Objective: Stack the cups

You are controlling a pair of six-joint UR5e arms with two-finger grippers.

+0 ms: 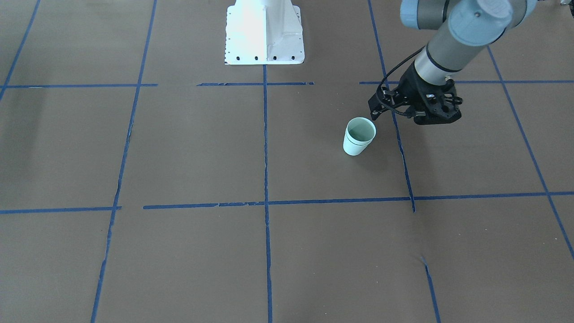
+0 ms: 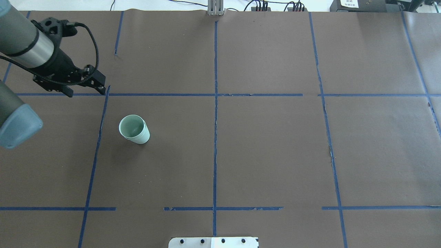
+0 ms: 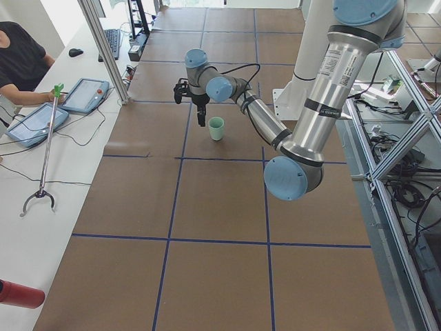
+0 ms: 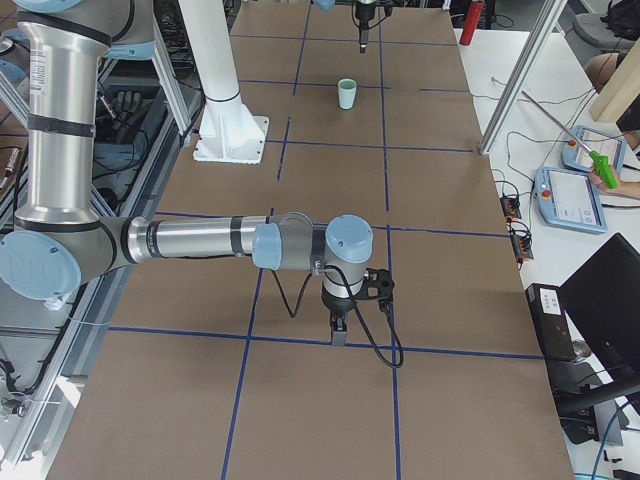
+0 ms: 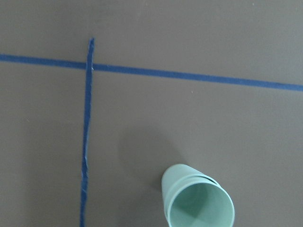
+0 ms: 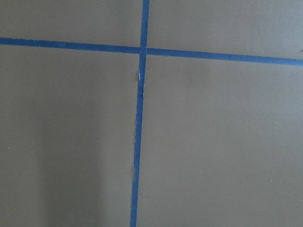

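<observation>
My left end effector [image 2: 85, 92] hangs above the brown paper-covered bench [image 2: 268, 155] with its fingers spread and nothing between them. The two pale mint-green tapered cups [image 2: 134, 130] stand nearer to my base and to the right of it, apart from it. They are nested one inside the other, with two rims showing, the long axis upright and the mouth up. The stack looks done, I judge. My left arm is much the nearer. My right end effector [image 4: 338, 325] is well apart and empty, and I cannot tell whether it is open or closed.
</observation>
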